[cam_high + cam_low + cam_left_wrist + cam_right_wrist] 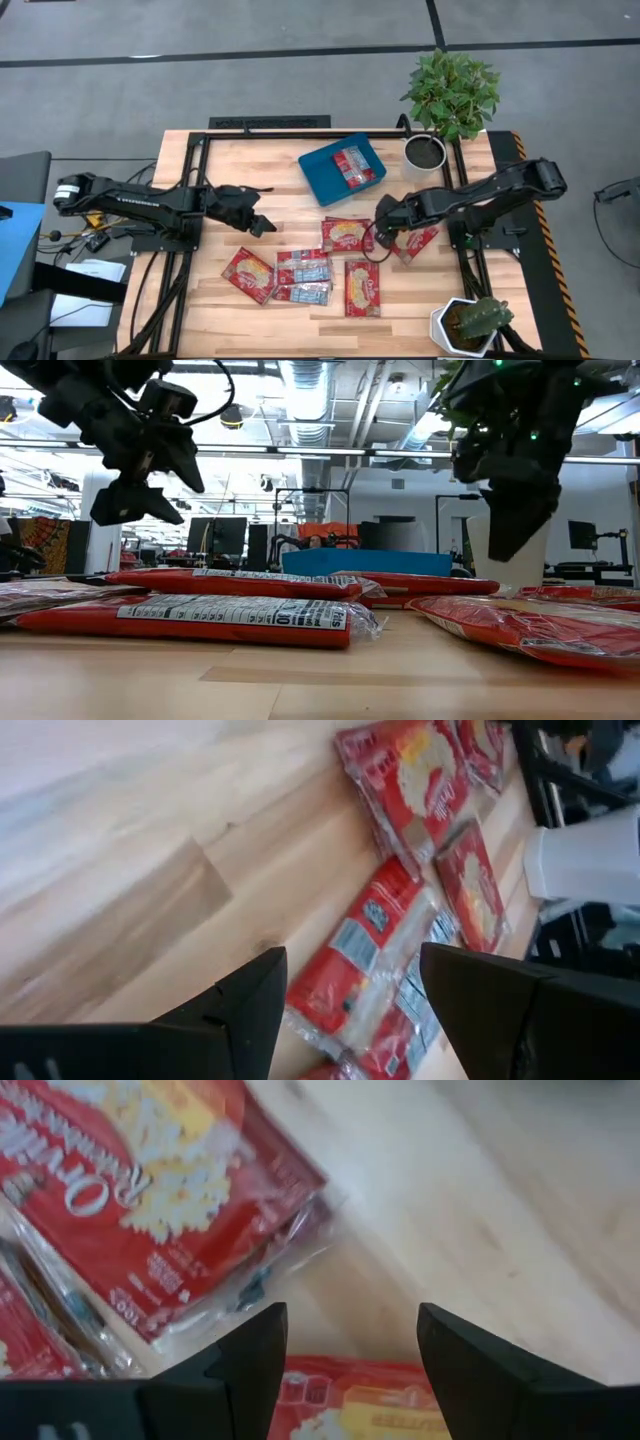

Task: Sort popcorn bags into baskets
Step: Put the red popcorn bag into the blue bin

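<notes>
Several red popcorn bags lie flat on the wooden table: one (248,274) at the near left, two with silvery middles (303,265) (303,292), and others (362,287) (347,236) (415,240). One more bag (352,165) lies in the teal-blue basket (322,172) at the far middle. My left gripper (262,225) (350,1010) hangs open above bare wood, left of the bags, with nothing between its fingers. My right gripper (383,235) (350,1355) stands open, pointing steeply down, above the gap between two bags (150,1190) (370,1400). In the low view both grippers (130,500) (510,530) hang clear of the bags.
A white pot (425,152) with a leafy plant (450,90) stands right of the basket. A second white pot (465,325) with a cactus sits at the near right corner. Black frame rails (300,132) run along the table's edges. Bare wood lies between my left gripper and the basket.
</notes>
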{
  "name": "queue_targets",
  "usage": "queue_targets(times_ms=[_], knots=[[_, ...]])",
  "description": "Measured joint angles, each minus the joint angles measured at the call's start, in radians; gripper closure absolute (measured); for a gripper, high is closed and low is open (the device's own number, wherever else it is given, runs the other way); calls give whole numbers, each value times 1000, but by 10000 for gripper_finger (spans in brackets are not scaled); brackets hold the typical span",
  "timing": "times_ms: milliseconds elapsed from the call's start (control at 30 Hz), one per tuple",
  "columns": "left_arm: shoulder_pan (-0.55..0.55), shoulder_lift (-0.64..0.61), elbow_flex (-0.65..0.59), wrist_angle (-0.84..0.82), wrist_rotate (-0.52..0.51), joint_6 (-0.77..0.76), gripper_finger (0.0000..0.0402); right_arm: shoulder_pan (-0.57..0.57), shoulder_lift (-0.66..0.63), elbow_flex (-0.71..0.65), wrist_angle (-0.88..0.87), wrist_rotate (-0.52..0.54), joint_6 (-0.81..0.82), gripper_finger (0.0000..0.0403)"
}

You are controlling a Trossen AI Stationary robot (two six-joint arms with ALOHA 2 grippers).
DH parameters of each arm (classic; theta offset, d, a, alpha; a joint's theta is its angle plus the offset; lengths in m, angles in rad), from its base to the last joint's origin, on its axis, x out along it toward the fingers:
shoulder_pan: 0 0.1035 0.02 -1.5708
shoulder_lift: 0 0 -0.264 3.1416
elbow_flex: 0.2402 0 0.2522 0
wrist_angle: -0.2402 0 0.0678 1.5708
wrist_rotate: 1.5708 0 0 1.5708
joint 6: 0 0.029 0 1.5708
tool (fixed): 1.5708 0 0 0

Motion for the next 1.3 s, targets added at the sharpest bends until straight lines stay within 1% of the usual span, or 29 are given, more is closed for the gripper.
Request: queue_targets(times_ms=[133,200,300,467,567,700,800,900,1100,1167,1300], knots=[[-6,7,0,20,-82,-11,184,28,77,0,65,-23,13,154],[-6,14,0,26,-101,-15,184,40,113,0,117,-42,13,154],[-6,47,1,57,-113,-10,184,50,149,4,180,-61,14,154],[-4,163,0,155,-112,10,184,45,196,48,186,-63,-9,154],[1,250,0,250,-104,30,184,35,212,76,189,-63,-37,154],[18,374,1,406,-69,27,184,21,230,105,190,-63,-82,154],[32,467,1,475,-28,-4,184,15,243,116,189,-63,-94,154],[35,563,2,568,-16,-53,184,15,242,117,190,-63,-95,154],[36,758,9,901,-4,-147,184,15,242,117,206,-62,-107,154],[35,799,17,973,-1,-168,184,15,242,117,209,-61,-111,154],[34,835,43,1007,2,-179,184,13,242,117,220,-60,-119,154]])
